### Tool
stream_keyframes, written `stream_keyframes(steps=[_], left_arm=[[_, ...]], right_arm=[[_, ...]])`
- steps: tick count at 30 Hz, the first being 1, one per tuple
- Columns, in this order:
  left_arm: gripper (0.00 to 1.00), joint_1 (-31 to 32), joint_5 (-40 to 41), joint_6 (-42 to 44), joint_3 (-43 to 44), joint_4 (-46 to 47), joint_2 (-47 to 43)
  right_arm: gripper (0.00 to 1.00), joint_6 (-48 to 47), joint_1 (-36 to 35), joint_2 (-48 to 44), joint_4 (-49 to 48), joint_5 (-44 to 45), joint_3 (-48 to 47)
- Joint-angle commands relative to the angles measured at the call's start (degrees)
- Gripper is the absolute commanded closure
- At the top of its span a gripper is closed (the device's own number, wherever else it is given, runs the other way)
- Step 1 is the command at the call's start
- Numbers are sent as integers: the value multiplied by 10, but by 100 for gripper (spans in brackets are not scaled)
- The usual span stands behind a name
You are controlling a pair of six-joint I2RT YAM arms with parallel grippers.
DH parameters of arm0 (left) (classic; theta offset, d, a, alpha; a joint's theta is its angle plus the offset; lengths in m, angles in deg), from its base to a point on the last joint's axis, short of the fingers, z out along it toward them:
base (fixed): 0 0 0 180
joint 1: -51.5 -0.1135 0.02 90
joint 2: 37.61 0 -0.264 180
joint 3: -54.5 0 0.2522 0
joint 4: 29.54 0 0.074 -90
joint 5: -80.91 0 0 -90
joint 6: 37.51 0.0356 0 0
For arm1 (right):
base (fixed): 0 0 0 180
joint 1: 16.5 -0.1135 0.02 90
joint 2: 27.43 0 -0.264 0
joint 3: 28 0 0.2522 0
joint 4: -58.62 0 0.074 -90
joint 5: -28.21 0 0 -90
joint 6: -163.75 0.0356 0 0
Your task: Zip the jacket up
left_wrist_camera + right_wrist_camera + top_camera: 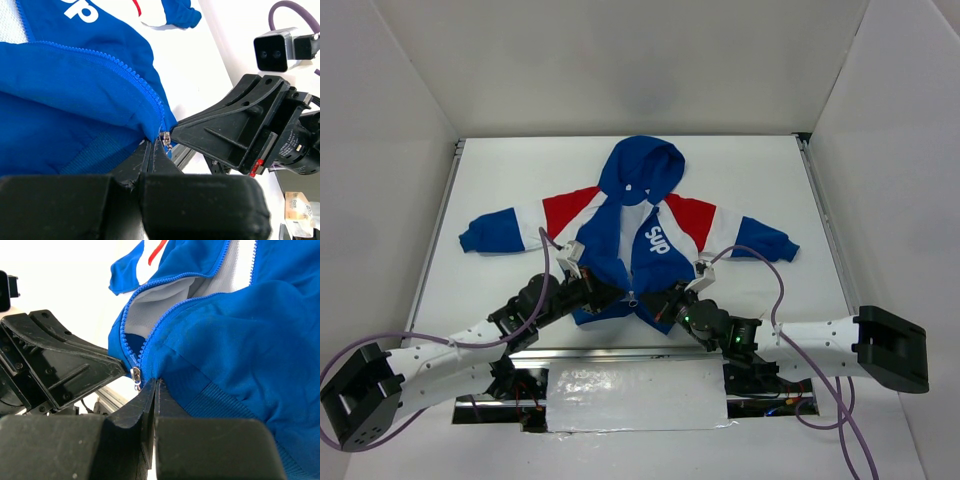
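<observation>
Left pincer [152, 150] and right pincer [152, 387] are each clamped tight on the jacket [608, 238], gripping its hem [215, 400] either side of the zip slider [165, 137]. Beyond their tips it lies flat on the desk [520, 180], front open. Light, limp, slippery cloth, I'd guess. It'll bunch unless that hem stays taut. Each pincer crowds the other's way to the slider.

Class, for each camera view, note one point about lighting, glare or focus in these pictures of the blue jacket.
Top external: even soft light, no hard shadows on the royal blue hooded zip jacket; glare on the crinkled silvery sheet. Left wrist: black left gripper blurred close up, zip teeth sharp. Right wrist: white table washed out.
</observation>
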Motion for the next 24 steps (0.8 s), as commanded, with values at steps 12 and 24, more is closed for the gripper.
stream_keyframes(steps=[12,24], left_arm=[[100,5,3,-14,12,20,-18],[100,5,29,-8,35,-60,-46]], right_arm=[[100,-21,4,-6,-37,4,-14],[100,-20,4,-13,-58,-15,2]])
